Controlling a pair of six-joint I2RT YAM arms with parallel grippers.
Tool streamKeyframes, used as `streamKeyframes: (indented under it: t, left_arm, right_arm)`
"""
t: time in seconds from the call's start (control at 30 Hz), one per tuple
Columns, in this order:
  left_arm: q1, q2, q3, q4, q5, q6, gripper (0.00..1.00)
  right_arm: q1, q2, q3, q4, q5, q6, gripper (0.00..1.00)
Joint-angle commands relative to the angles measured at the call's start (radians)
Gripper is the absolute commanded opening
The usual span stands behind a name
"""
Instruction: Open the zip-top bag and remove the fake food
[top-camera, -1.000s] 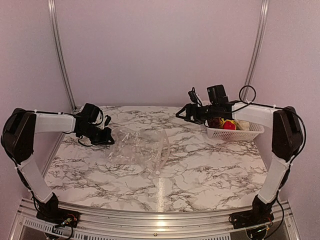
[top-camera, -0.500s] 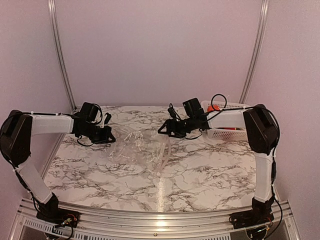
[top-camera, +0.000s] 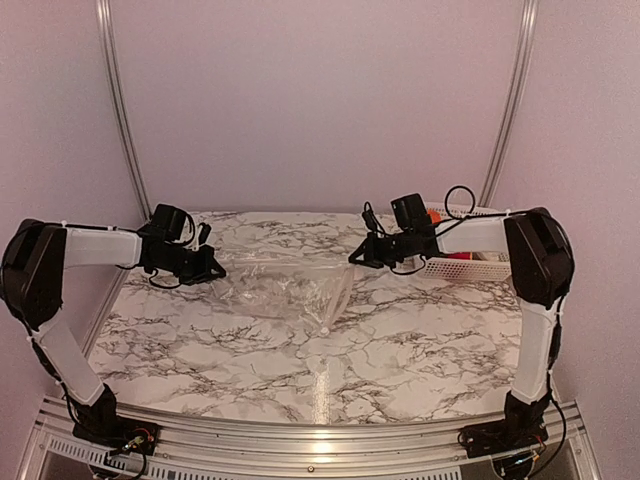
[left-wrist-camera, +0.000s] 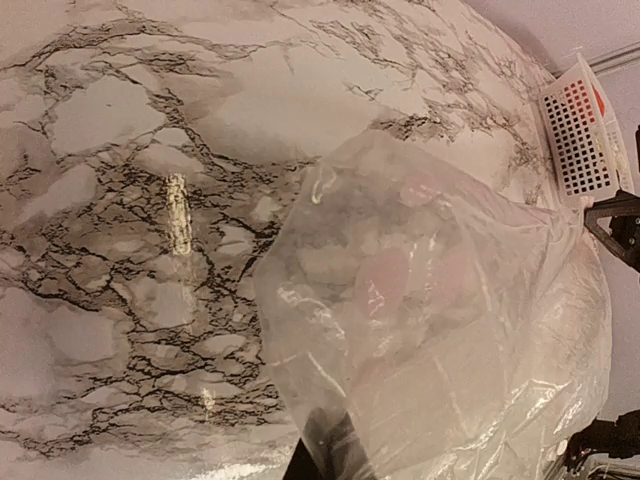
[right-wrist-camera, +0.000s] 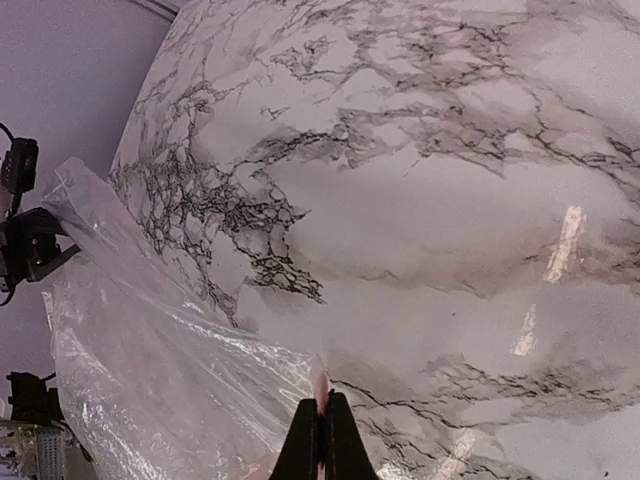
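The clear zip-top bag (top-camera: 290, 290) hangs stretched between my two grippers just above the marble table, and it looks empty. My left gripper (top-camera: 214, 272) is shut on the bag's left edge. In the left wrist view its dark fingers (left-wrist-camera: 330, 455) show through the crinkled plastic of the bag (left-wrist-camera: 450, 330). My right gripper (top-camera: 353, 259) is shut on the bag's right edge. The right wrist view shows that gripper (right-wrist-camera: 323, 405) pinching a pinkish strip of the bag (right-wrist-camera: 150, 380). The fake food (top-camera: 460, 256) lies in the white basket at the right.
The white lattice basket (top-camera: 470, 268) stands at the back right of the table, right behind my right wrist; it also shows at the top right of the left wrist view (left-wrist-camera: 578, 130). Marble table top (top-camera: 400, 340) lies in front of the bag.
My right gripper moved down and left to the bag's right edge and shut on it. It then drew back right, pulling the bag taut. The left gripper shifted slightly left.
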Motion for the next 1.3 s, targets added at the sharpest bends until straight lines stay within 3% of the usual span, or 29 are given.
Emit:
streamKeyframes:
  t: [0.0,0.2,0.27,0.3,0.4,0.47,0.57,0.63,0.97,1.27]
  left_arm:
    - [0.035,0.054,0.018,0.021,0.008,-0.035,0.0]
    - [0.034,0.133,0.094,0.029,0.043,-0.048,0.0]
    - [0.034,0.156,0.126,0.027,0.056,-0.056,0.04]
    - [0.034,0.168,0.145,0.022,0.061,-0.057,0.09]
    - [0.035,0.195,0.206,-0.025,0.079,-0.054,0.33]
    - [0.036,0.196,0.24,-0.061,0.077,-0.045,0.5]
    - [0.045,0.165,0.254,-0.077,0.068,-0.043,0.85]
    - [0.06,0.134,0.265,-0.082,0.074,-0.045,0.97]
    - [0.08,-0.031,0.409,-0.264,-0.029,0.081,0.99]
    - [0.08,-0.277,0.288,-0.323,-0.198,0.1,0.99]
  right_arm:
    - [-0.101,-0.075,0.005,-0.04,0.162,-0.064,0.0]
    - [-0.111,0.023,0.17,-0.095,0.134,-0.113,0.0]
    - [-0.111,0.076,0.24,-0.109,0.1,-0.112,0.0]
    - [-0.11,0.094,0.27,-0.117,0.081,-0.112,0.08]
    - [-0.109,0.125,0.349,-0.15,0.063,-0.121,0.4]
    - [-0.112,0.12,0.382,-0.17,0.068,-0.132,0.52]
    - [-0.119,0.095,0.415,-0.197,0.071,-0.153,0.65]
    - [-0.125,0.072,0.424,-0.214,0.069,-0.168,0.73]
    - [-0.138,-0.152,0.345,-0.197,0.037,-0.202,0.98]
    - [-0.137,-0.486,-0.002,-0.078,0.035,-0.196,0.99]
